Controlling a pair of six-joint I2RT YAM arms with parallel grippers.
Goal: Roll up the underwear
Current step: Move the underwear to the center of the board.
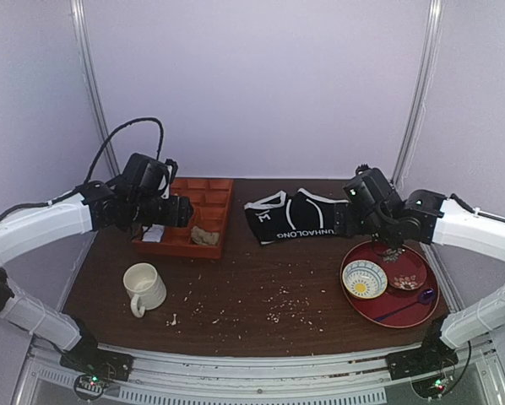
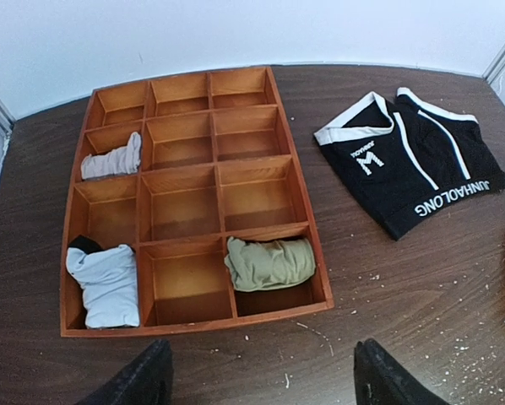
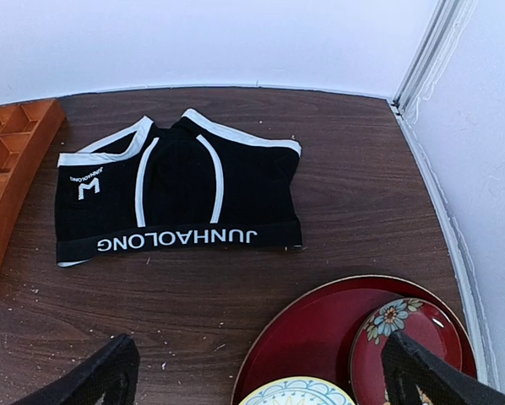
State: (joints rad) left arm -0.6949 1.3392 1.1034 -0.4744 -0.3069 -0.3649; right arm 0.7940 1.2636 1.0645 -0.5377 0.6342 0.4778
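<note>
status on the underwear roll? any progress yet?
Nothing rolled yet: the underwear lies flat on the table beside the orange tray. Nothing in hand: the left gripper and the right gripper hover open and empty. Grasping and the whole roll remain.

black underwear (image 3: 178,201) with white edging, flat and unrolled on the dark wood table, white JUNHAOLONG lettering along the near waistband reading upside down in right wrist view, small white M logo on left panel, lying just right of the orange-brown compartment tray

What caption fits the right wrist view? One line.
Open right tool hovers above flat black underwear, beside red tray.
</note>
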